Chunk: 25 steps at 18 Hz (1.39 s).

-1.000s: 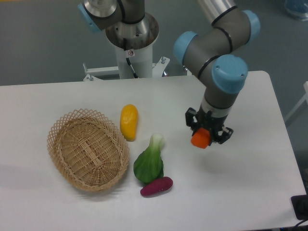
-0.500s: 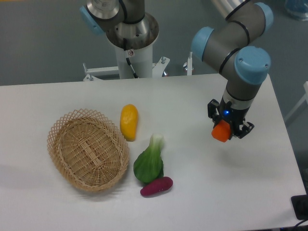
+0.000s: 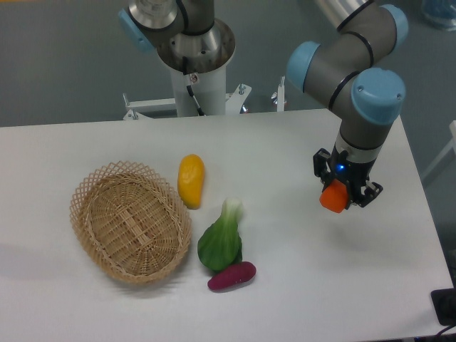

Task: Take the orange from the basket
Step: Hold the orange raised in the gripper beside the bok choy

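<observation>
Nearest, a purple oblong vegetable (image 3: 231, 276) and a green leafy bok choy (image 3: 221, 241) lie beside the oval tan woven wicker basket (image 3: 128, 222), now bare; a yellow oblong fruit (image 3: 190, 179) sits behind; none blocks anything. Farther right, the tool (image 3: 335, 197) clamps the small glossy orange (image 3: 333, 199) above the white worktop (image 3: 285, 299), having drifted rightward, so the pick looks done

The arm reaches in from the top of the frame, bends at its blue-capped joints in the upper right, and points its wrist straight down. The gripper (image 3: 334, 197) hangs at centre right, fingers clamped around the orange (image 3: 333, 199).
</observation>
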Each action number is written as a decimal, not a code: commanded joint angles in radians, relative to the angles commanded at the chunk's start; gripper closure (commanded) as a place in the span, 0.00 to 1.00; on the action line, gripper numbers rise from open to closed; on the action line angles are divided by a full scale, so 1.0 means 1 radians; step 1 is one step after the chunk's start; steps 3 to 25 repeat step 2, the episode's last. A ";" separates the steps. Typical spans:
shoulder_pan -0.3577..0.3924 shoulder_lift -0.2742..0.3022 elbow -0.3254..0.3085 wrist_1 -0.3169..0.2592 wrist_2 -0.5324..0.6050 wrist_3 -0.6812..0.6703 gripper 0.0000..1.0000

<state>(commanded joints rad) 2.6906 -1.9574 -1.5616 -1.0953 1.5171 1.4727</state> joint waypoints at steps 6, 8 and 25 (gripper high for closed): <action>0.000 -0.002 -0.008 0.018 -0.002 -0.005 0.62; 0.000 -0.002 -0.008 0.018 -0.002 -0.005 0.62; 0.000 -0.002 -0.008 0.018 -0.002 -0.005 0.62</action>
